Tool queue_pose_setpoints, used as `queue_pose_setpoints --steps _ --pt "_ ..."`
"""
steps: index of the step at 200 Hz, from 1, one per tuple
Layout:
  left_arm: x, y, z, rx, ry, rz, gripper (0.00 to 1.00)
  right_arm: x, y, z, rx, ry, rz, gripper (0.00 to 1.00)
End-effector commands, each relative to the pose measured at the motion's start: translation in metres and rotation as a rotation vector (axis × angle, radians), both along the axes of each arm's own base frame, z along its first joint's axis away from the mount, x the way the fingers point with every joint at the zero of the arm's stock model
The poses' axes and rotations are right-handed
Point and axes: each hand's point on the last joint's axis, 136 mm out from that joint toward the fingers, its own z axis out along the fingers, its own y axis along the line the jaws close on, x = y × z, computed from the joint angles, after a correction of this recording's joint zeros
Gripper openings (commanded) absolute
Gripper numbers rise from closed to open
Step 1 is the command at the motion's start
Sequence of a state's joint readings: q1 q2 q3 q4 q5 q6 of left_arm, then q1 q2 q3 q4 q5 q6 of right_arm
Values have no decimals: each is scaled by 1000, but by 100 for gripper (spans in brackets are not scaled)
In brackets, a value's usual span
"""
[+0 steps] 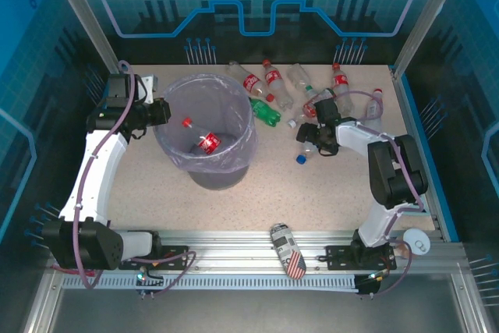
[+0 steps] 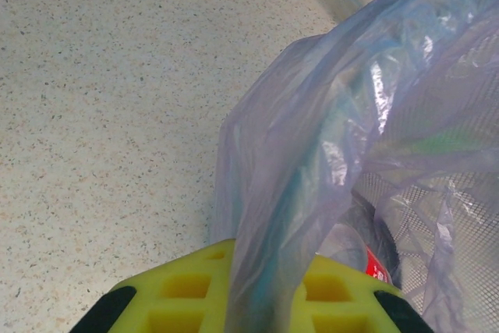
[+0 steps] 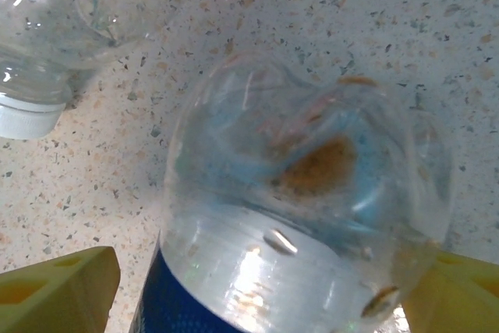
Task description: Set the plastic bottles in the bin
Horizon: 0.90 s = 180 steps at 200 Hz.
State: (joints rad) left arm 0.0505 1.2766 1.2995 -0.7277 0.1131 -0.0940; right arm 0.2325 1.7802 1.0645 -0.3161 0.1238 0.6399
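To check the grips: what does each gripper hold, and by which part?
The left gripper pinches the bin bag at its rim. The right gripper holds nothing: its open jaws straddle the blue-labelled bottle.

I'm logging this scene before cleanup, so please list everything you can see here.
Bin: one, grey, left of table centre.
Bag: one, pale lilac, lining the bin.
Bottle in bin: one, clear, red label.
Loose bottles: about seven, clear, mostly red labels, behind and right of the bin.
Green bottle: one, green, right of the bin.
Blue-labelled bottle: one, clear, between the right hand's fingers.
Can: one, flag pattern, on the near rail.
Table: one, speckled beige.
Left hand: shut on the bag's rim.
Right hand: open around the blue-labelled bottle.
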Motion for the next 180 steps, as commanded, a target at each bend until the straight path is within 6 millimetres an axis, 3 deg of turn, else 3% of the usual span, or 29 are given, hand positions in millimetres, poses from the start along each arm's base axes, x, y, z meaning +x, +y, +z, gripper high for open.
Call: queue_pose_setpoints --steps 1,47,117,180 --pt "2 7 -19 37 31 -13 12 6 -4 -9 16 -21 -37 88" --pt "5 10 -23 36 42 -5 12 5 1 -9 49 -53 -33 78" --pt "8 12 -22 38 65 5 13 -4 -7 20 24 -96 -13 64" --pt "9 10 -41 6 146 15 14 -6 -11 32 20 -93 24 56"
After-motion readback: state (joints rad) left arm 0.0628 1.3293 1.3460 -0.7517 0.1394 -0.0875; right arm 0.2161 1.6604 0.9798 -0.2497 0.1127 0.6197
